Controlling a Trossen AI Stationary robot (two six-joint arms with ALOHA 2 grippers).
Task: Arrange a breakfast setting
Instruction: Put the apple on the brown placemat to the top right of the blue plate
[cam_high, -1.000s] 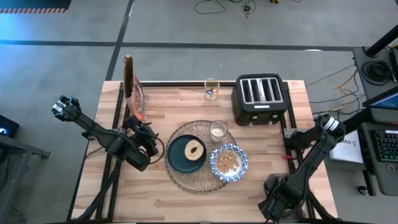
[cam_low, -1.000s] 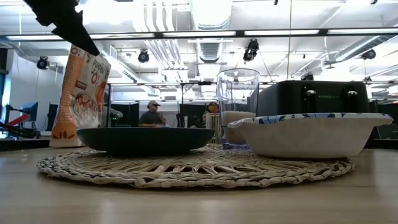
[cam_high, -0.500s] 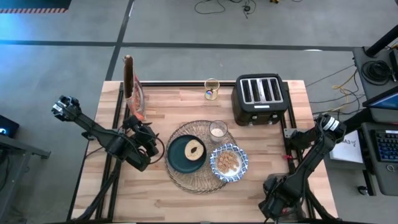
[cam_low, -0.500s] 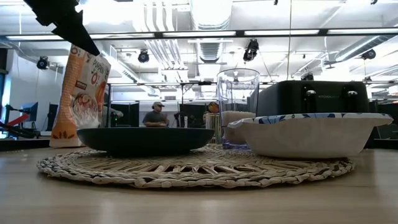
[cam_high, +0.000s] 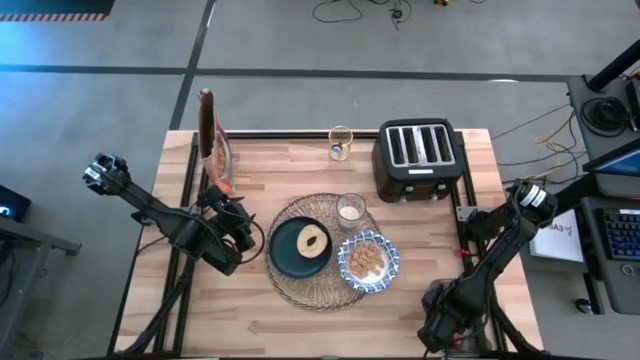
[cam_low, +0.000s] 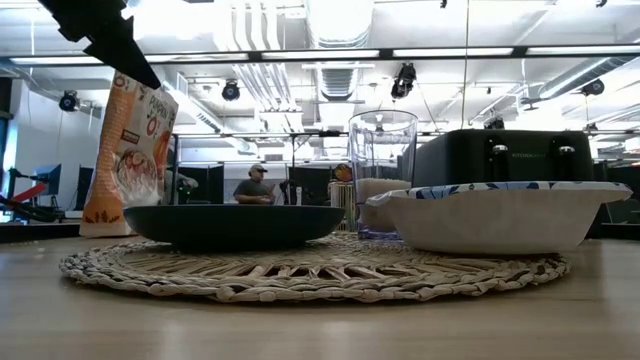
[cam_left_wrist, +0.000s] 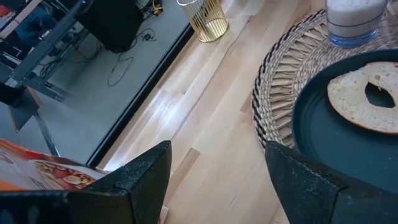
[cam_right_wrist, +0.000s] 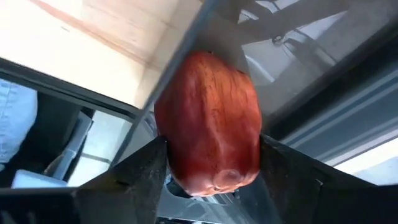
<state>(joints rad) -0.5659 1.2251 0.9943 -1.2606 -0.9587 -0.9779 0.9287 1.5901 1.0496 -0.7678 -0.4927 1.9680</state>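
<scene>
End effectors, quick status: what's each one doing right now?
Left end effector: open, empty, beside the wicker placemat.
Right end effector: closed on the dark-red fruit, over the table's right side.

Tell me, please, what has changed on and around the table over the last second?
Very little. The right arm shifted slightly at the table's right edge, where the right gripper has a red apple between its fingers. In the room behind, a person moved a little to the right. The left gripper stayed open beside the placemat, and the plate, bowl and glass stayed put.
</scene>
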